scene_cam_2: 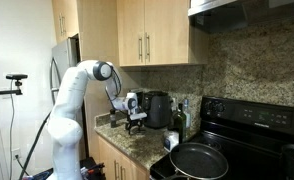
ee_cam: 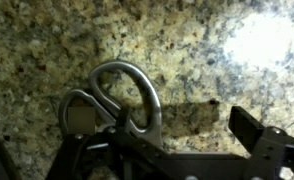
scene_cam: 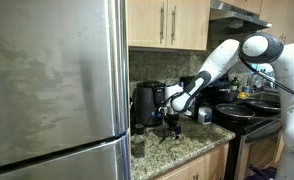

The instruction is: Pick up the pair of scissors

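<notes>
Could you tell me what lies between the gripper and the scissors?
Nothing: the wrist view shows the pair of scissors inside the open gripper.

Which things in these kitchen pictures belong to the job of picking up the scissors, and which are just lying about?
Belong to the job: pair of scissors; gripper.
Just lying about: black appliance; frying pan; fridge; stove.

Opposite exterior views; wrist close above counter (ee_cam: 47, 40).
</notes>
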Controlling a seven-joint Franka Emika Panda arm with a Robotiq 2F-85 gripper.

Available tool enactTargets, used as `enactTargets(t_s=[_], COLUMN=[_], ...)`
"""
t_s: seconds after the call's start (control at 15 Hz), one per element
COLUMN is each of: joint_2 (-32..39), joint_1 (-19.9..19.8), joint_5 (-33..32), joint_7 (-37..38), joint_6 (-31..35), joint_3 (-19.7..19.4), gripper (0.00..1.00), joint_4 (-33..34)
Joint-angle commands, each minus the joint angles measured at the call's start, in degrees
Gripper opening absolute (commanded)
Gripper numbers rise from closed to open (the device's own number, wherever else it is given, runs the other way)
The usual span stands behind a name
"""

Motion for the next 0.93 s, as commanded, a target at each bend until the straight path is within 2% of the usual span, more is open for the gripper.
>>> enactTargets(t_s=[0.0,0.33,0.4,0.53,0.67,0.87], joint_2=[1.8,1.9,0.1,0.1,0.3,0.2], joint_1=[-1.2,-1.4,-0.7,-0.7,-0.4,-0.5], joint_5=[0.1,0.5,-0.3,-0.3,-3.2,-4.9], joint_7=[-2.1,-3.5,-1.6,-1.6,-1.5,-0.6], joint_6=[1.0,2.6,0.3,0.5,6.5,8.4], joint_3=[0.8,1.0,0.6,0.6,0.0,-0.2], gripper=[1.0,1.0,1.0,1.0,1.0,1.0], joint_4=[0.2,0.0,0.1,0.1,-0.4,-1.3])
